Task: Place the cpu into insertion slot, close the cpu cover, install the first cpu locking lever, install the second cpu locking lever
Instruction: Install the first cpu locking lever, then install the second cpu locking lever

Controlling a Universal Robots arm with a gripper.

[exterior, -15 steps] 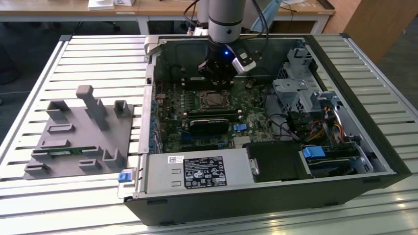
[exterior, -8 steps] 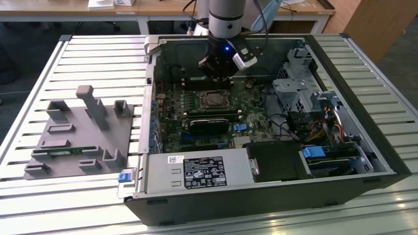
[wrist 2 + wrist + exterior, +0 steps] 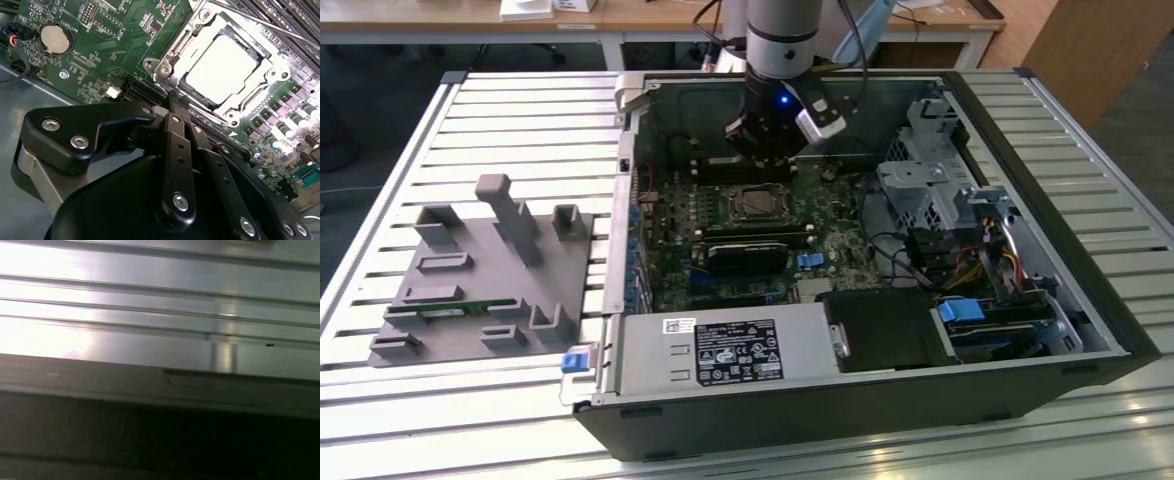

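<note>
**Operator:** Over the open computer case [image 3: 854, 260] on the slatted bench [image 3: 520, 130], from the exterior view, I have the pincer [image 3: 765, 160] hanging just above the motherboard [image 3: 720, 250]. The insertion slot [image 3: 757, 203] sits right beside it, a little nearer the camera than the tip.

**Colleague:** Is the chip in?

**Operator:** On the second wrist view, yes. The cpu [image 3: 222, 69] lies flat inside the slot, and the cpu cover [image 3: 172, 47] frames it, down around the chip as far as I can judge. A thin lever rod [image 3: 260, 22] runs along the socket's far edge.

**Colleague:** And the pincer?

**Operator:** Its fingers [image 3: 176, 102] are pressed together, holding nothing. The socket lies straight ahead of the tips, with one corner of the cover closest.

**Colleague:** First wrist view?

**Operator:** Pale bench slats [image 3: 150, 300] beyond a dark case edge [image 3: 150, 400].
</note>
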